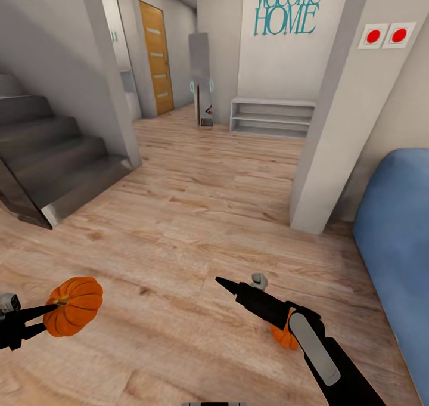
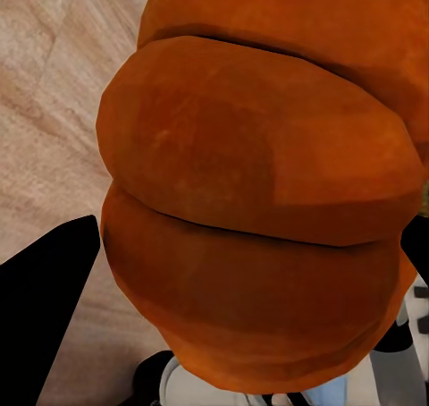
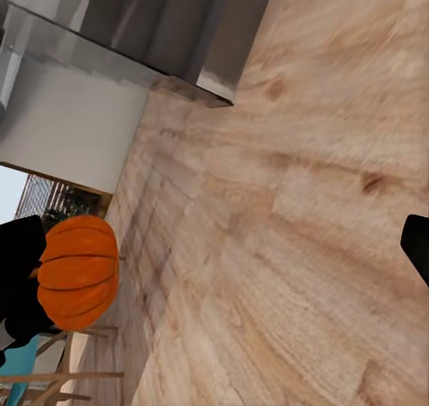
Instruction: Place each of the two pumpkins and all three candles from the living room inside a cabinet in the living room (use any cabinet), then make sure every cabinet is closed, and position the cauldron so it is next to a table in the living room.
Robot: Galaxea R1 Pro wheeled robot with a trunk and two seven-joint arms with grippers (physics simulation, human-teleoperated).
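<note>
Head view, left gripper (image 1: 42, 318): at the lower left edge, its dark fingers clamped on a pumpkin (image 1: 74, 306), one finger tip reaching the stem end.
Head view, that pumpkin: bright orange and ribbed, lifted above the wooden floor (image 1: 196, 215), stem pointing toward the gripper.
Head view, right gripper (image 1: 229, 285): on the dark right arm rising from the lower right; one pointed black finger aims up and to the left; how wide the fingers stand I cannot tell here.
Head view, second pumpkin (image 1: 281, 336): a small orange patch showing beside and partly behind the right arm; whether it is gripped I cannot tell.
Head view, surroundings: grey stairs (image 1: 53, 161) at left, a pale pillar (image 1: 333, 155) at right with two red round switches (image 1: 386, 35), a blue sofa (image 1: 399, 239) at the right edge, a low white shelf (image 1: 272, 117) under teal "Welcome HOME" lettering (image 1: 287, 9), an orange door (image 1: 156, 57) farther back.
Left wrist view, pumpkin (image 2: 259, 209): orange ribs seen very close, between two black fingers (image 2: 45, 308) at either side, floor boards behind.
Right wrist view, right gripper: a black finger (image 3: 416, 247) at one edge, another dark form at the opposite edge, well apart, with bare floor between.
Right wrist view, pumpkin (image 3: 79, 272): sits by that dark form at the edge.
</note>
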